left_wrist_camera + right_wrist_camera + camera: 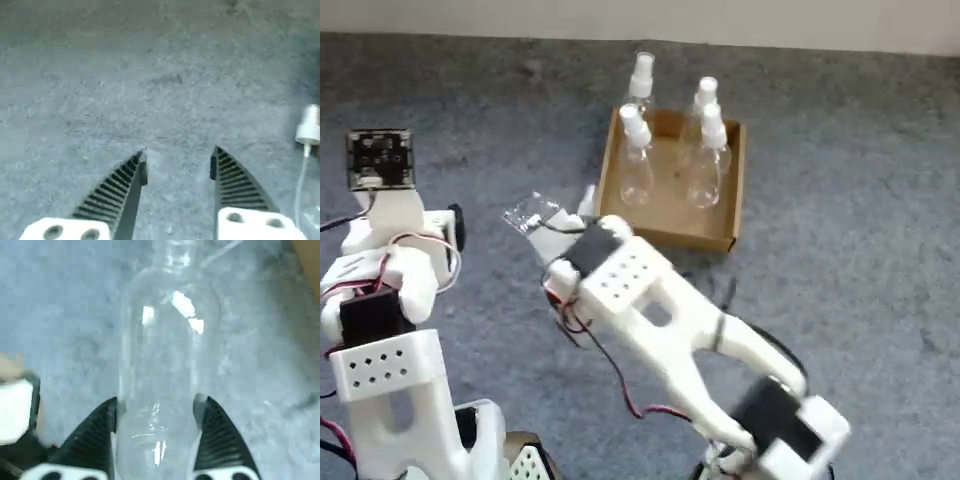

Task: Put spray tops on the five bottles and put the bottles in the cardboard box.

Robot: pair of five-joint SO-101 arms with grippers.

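Sitting gripped in the right tool (158,402), the clear bottle (167,365) is just outside the cardboard box (665,228) by its left front corner, four capped bottles (636,165) standing inside, while the left tool (180,149) gapes wide over bare grey tabletop (150,75) well apart.

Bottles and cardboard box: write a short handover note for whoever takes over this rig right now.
The left gripper is open and holds nothing, over the grey mat.
The right gripper is shut on the fifth bottle, above the mat beside the cardboard box.
Done: four capped bottles stand in the box.
The last spray top looks loose, its tube bare, not on the held bottle.
Left to do: fit that top, then put the fifth bottle in the box.
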